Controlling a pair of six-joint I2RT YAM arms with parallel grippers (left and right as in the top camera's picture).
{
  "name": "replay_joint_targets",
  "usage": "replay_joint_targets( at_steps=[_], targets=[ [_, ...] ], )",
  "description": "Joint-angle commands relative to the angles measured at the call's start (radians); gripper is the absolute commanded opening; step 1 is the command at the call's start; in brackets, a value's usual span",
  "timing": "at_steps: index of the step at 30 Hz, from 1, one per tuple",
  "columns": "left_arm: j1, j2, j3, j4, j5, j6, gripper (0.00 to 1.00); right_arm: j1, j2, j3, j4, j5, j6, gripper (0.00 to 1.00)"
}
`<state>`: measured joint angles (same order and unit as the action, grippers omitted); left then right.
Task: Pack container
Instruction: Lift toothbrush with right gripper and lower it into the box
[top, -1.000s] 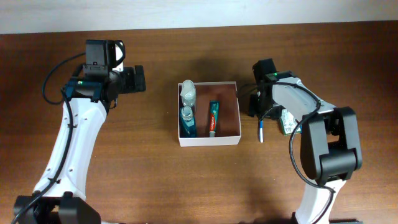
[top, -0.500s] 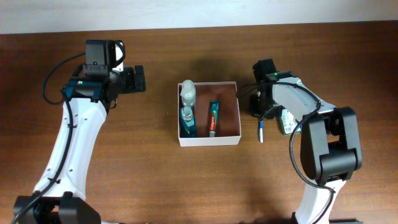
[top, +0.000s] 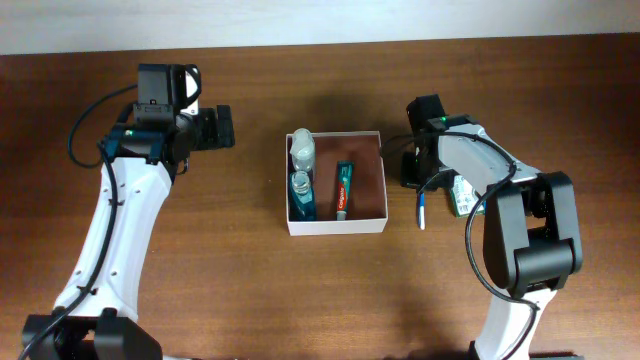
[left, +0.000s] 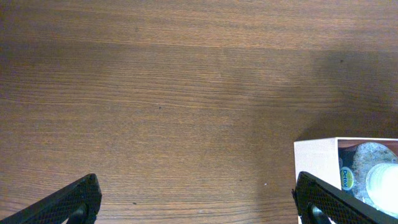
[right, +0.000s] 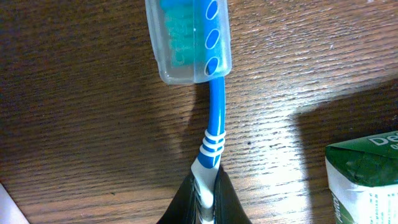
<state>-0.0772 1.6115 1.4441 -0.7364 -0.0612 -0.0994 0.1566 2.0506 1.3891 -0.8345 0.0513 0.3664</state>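
Observation:
The container (top: 368, 180) is a square white-walled box with a reddish-brown floor at the table's middle. It holds two clear bottles (top: 302, 150) (top: 303, 195) and a toothpaste tube (top: 343, 190). A blue and white toothbrush (top: 422, 212) lies on the table just right of the box. My right gripper (right: 205, 186) is shut on the toothbrush (right: 214, 124) handle, whose capped head (right: 188, 40) points away from me. My left gripper (top: 222, 128) stands open over bare table left of the box. In the left wrist view the left gripper (left: 196, 202) has nothing between its fingers, and the container's corner (left: 314, 158) shows at lower right.
A green and white carton (top: 460, 197) lies right of the toothbrush, close to my right arm; its corner (right: 367, 174) shows beside the fingers. Brown wooden table runs all round the box, with a pale wall edge along the back.
My right gripper has closed on the toothbrush handle, and the toothbrush has shifted very slightly. The left arm has not moved.

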Motion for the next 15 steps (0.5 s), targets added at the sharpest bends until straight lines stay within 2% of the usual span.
replay_joint_targets(
  at_steps=[1, 15],
  targets=[
    [0.000, -0.028, 0.016, 0.002, -0.007, -0.013, 0.99, -0.006, -0.065, -0.014, -0.003, -0.014, 0.004, 0.04],
    [0.000, -0.028, 0.016, 0.002, -0.007, -0.013, 0.99, 0.032, -0.378, -0.013, -0.066, -0.026, -0.029, 0.04]
  ],
)
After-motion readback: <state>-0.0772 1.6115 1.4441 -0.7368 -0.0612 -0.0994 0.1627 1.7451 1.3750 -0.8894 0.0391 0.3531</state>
